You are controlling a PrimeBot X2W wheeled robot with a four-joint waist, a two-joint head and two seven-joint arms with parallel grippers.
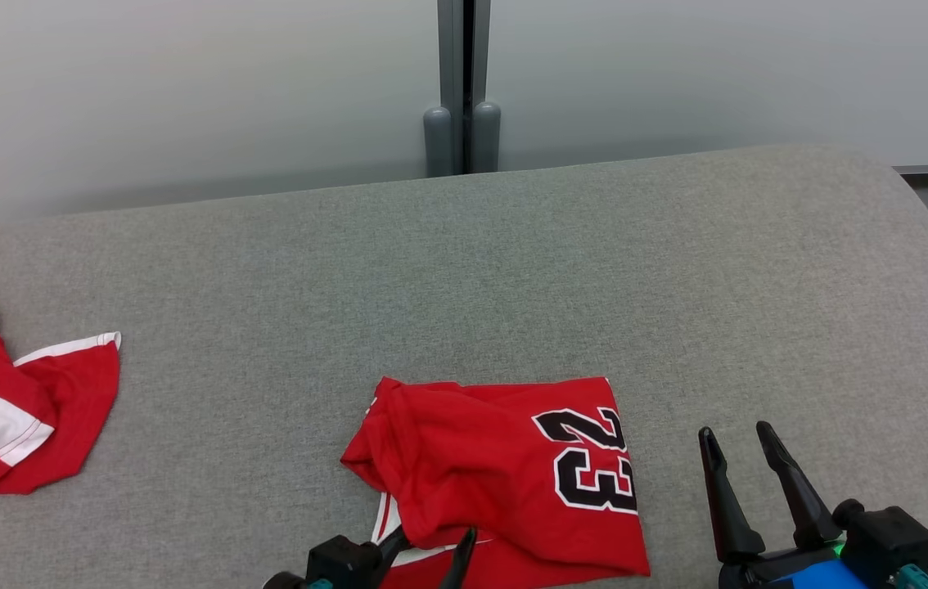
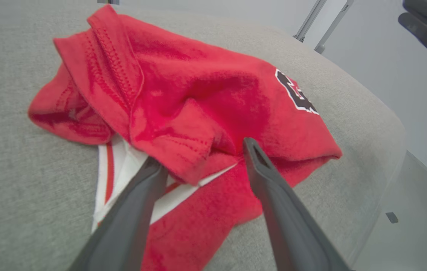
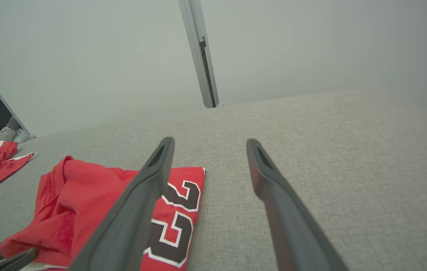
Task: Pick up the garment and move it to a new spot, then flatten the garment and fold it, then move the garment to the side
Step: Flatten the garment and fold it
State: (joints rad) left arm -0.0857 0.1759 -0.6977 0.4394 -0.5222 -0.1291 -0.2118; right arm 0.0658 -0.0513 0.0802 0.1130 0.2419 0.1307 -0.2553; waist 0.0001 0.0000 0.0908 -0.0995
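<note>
Two red garments lie on a grey padded surface (image 1: 464,270) before a robot's two grippers. The folded jersey (image 1: 505,474), one black "23" showing on it, sits directly under the left gripper (image 1: 431,546), whose two dark fingers are spread wide across the cloth's near edge with nothing pinched between them. The right gripper (image 1: 734,432), equally wide apart and empty-handed, hovers just to the jersey's right over bare fabric. A second red garment (image 1: 14,401) with white trim lies crumpled well off to the left gripper's left.
</note>
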